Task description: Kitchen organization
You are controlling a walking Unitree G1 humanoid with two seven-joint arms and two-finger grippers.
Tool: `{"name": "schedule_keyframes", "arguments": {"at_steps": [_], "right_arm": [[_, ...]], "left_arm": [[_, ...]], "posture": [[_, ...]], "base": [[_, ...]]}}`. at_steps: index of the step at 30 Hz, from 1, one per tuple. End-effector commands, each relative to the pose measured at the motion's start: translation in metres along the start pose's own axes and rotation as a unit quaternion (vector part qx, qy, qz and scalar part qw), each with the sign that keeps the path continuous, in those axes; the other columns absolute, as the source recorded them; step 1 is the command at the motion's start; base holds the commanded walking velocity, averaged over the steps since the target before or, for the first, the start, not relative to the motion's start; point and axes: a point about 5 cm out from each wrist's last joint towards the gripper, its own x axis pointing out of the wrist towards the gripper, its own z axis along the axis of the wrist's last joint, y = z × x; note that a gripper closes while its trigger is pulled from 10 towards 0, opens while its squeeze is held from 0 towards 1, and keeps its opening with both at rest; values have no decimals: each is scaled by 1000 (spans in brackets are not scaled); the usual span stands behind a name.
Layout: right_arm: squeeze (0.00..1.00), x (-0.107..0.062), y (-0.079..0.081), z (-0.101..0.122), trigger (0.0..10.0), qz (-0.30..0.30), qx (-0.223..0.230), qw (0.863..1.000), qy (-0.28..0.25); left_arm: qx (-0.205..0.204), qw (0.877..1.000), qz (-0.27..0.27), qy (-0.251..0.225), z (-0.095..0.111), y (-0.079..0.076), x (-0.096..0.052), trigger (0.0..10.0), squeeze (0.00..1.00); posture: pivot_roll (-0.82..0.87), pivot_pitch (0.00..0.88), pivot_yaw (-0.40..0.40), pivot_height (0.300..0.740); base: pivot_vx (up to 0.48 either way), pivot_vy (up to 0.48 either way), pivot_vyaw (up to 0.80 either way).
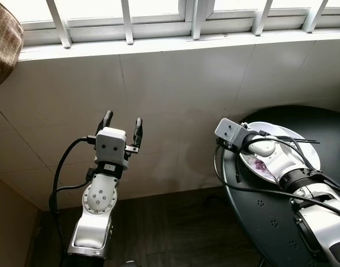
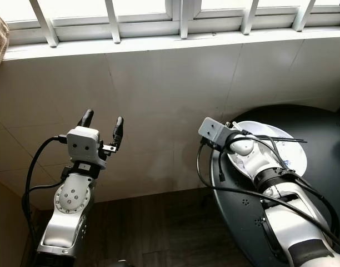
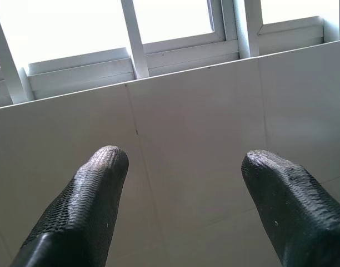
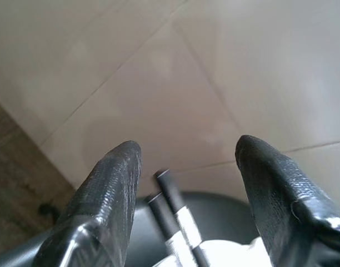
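Nearest you, the right arm reaches over the round black bench [image 1: 270,222], its body covering part of the white plate [image 1: 281,133]. Your right end effector [image 4: 184,167] is spread above two black chopsticks [image 4: 173,214] lying across that plate. The left end effector [image 1: 121,127] points up, fingers apart, holding nothing. Beyond stand the tiled wall [image 1: 186,100] and barred window [image 1: 125,16]

One plate [image 1: 303,146], two chopsticks [image 4: 175,217].
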Motion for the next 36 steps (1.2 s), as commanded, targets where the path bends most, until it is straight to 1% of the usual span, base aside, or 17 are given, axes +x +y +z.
{"name": "schedule_keyframes", "arguments": {"at_steps": [1, 10, 18, 26, 36], "right_arm": [[0, -1, -7, 0, 10000, -14, 12, 1000, -5], [0, -1, -6, -3, 10000, -4, 11, 1000, 5], [0, -1, -5, -5, 10000, 5, 21, 1000, 11], [0, -1, -8, -6, 10000, -2, 14, 1000, 20], [0, -1, -7, -11, 10000, 5, 26, 999, 35]], "left_arm": [[3, 1000, -3, 2, -1, -2, 0, 10000, 0], [3, 1000, -2, 2, -1, -1, 0, 10000, 0], [3, 1000, -3, 3, -1, -1, 0, 10000, 0], [3, 1000, -1, 2, 0, -1, 1, 10000, 0], [1, 1000, 1, 2, 0, -2, 1, 10000, 0]], "posture": [[47, 0, -53, 740], [51, 3, -54, 740], [47, 8, -54, 740], [49, 10, -59, 740], [48, 12, -63, 740]], "base": [[0, 0, 0], [0, 0, 0], [0, 0, 0], [0, 0, 0], [0, 0, 0]]}}
